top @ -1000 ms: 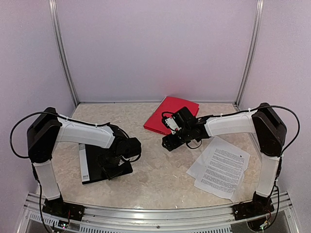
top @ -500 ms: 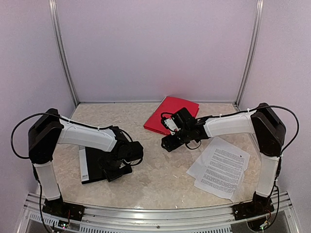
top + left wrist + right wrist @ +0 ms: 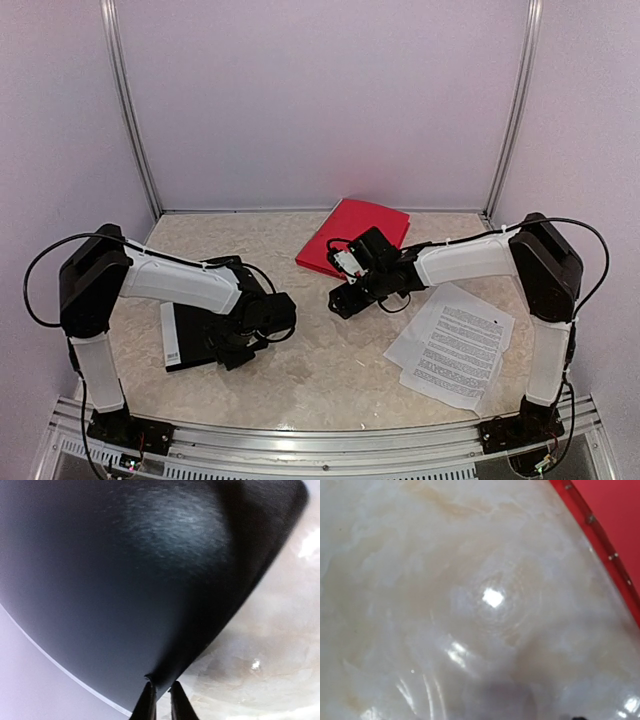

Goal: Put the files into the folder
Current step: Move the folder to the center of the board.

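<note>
Marbled beige table [image 3: 320, 378] stands between lilac walls. Nearest, on the right, the files [image 3: 455, 350] lie flat in a loose fan, printed side up, their long axis running from near-left to far-right. On the left, the left gripper [image 3: 161, 700] has its jaws almost together, pinching the edge of the black folder [image 3: 182, 340], whose cover curves. Farther back, the right gripper [image 3: 342, 297] hangs over bare table, jaws spread and empty, just beside the red folder [image 3: 360, 235].
</note>
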Motion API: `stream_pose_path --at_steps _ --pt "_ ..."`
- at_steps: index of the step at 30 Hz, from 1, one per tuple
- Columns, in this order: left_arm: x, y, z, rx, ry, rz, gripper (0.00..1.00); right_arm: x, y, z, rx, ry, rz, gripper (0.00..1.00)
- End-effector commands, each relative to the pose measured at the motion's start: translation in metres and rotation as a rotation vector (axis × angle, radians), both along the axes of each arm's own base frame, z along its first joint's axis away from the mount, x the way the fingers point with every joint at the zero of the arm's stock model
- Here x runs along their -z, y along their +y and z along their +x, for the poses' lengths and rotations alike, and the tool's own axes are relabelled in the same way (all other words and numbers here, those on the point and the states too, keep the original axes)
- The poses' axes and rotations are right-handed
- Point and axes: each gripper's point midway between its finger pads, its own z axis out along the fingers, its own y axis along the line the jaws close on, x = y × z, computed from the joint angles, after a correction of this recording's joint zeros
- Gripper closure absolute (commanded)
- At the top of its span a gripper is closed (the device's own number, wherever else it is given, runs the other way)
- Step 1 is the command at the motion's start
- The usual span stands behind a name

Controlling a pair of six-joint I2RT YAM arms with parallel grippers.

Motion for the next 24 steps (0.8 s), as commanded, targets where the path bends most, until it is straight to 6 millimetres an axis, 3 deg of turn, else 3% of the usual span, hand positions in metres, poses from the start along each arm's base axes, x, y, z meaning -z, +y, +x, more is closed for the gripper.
stream_pose_path --at_steps 1,10,14,16,17,20,24 --pt "-0.003 -0.013 0.008 0.037 -0.055 -0.010 0.98 -0.003 0.008 -0.001 -0.004 -0.002 0.014 0.24" --pt "-0.012 -0.033 0.021 0.052 -0.150 -0.051 1.00 -0.005 0.007 -0.002 -0.005 -0.003 0.012 0.24" --pt "-0.032 -0.038 0.039 -0.091 -0.225 -0.213 0.74 -0.008 0.007 -0.002 -0.006 -0.010 0.013 0.24" --pt "-0.046 -0.030 0.055 -0.214 -0.270 -0.295 0.66 -0.010 0.008 -0.001 -0.005 -0.014 0.019 0.24" --pt "-0.056 -0.025 0.065 -0.280 -0.305 -0.340 0.56 -0.011 0.008 -0.001 -0.006 -0.015 0.020 0.24" --pt "-0.075 -0.003 0.090 -0.495 -0.360 -0.488 0.35 -0.013 0.010 -0.002 -0.013 -0.017 0.030 0.24" --pt "-0.084 0.045 0.116 -0.796 -0.440 -0.656 0.26 -0.015 0.013 -0.005 -0.021 -0.017 0.034 0.24"
